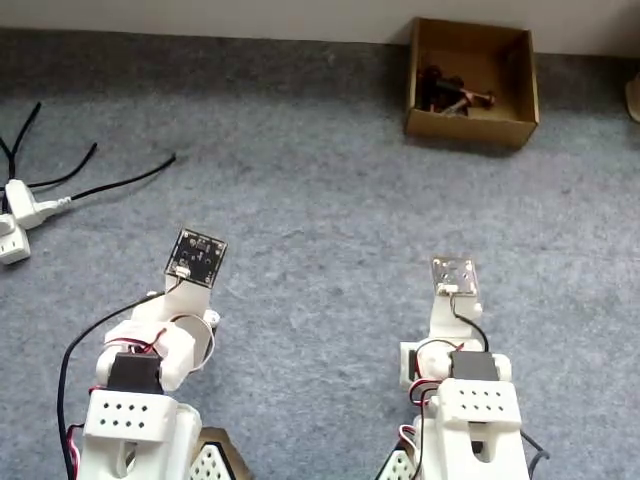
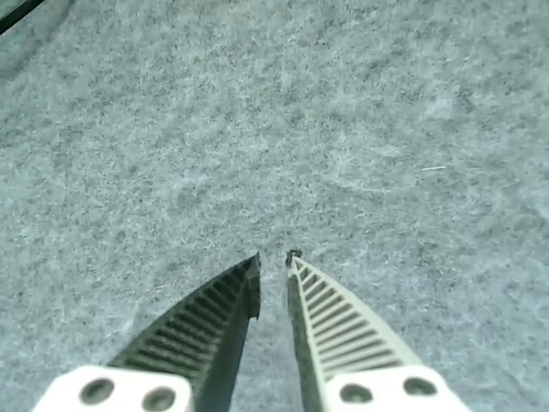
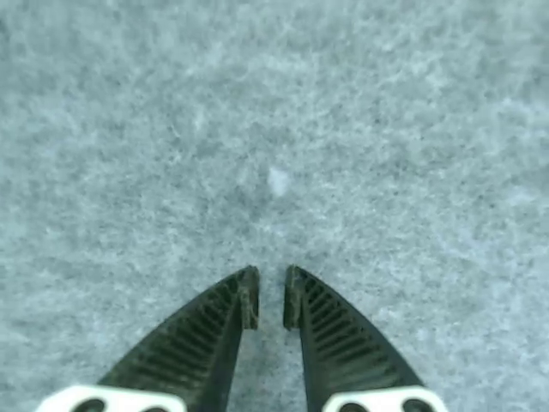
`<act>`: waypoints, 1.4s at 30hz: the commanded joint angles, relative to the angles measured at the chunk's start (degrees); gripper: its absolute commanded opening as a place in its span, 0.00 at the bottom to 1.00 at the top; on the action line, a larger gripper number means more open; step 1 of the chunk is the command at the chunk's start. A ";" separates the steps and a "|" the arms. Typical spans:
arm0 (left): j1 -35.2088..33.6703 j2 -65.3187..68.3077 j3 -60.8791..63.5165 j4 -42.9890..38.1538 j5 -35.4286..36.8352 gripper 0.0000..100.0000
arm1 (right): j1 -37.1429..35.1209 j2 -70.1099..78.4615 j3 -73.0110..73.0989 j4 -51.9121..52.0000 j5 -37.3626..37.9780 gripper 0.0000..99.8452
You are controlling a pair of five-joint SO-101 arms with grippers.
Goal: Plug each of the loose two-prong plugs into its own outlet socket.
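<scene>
Plugs — two, white; cardboard box — one.

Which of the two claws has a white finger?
The left claw: one finger is white, the other black. The right claw has two black fingers.
</scene>
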 commanded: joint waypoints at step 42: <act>-0.57 -0.57 6.99 3.78 -0.35 0.06 | -0.40 0.04 0.75 -0.48 -0.09 0.06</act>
